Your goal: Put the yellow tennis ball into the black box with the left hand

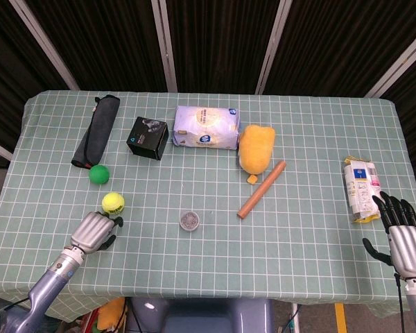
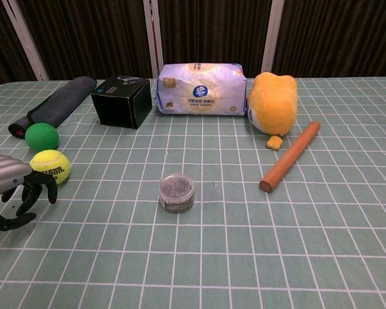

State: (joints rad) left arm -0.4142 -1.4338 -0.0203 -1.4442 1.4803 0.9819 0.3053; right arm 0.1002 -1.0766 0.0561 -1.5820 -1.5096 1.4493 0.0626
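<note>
The yellow tennis ball (image 1: 113, 202) (image 2: 52, 165) lies on the checked cloth at the left, just below a green ball. My left hand (image 1: 95, 231) (image 2: 14, 187) sits right in front of the tennis ball, fingers apart and curved, holding nothing; its fingertips partly cover the ball in the chest view. The black box (image 1: 148, 137) (image 2: 122, 101) stands further back, beside a purple tissue pack. My right hand (image 1: 403, 237) rests open at the table's right front corner, seen only in the head view.
A green ball (image 1: 98, 174) and a rolled dark pouch (image 1: 96, 130) lie at the left. A tissue pack (image 1: 207, 127), yellow plush toy (image 1: 256, 148), wooden rod (image 1: 262, 189), small round tin (image 1: 189, 220) and a carton (image 1: 360, 189) fill the middle and right.
</note>
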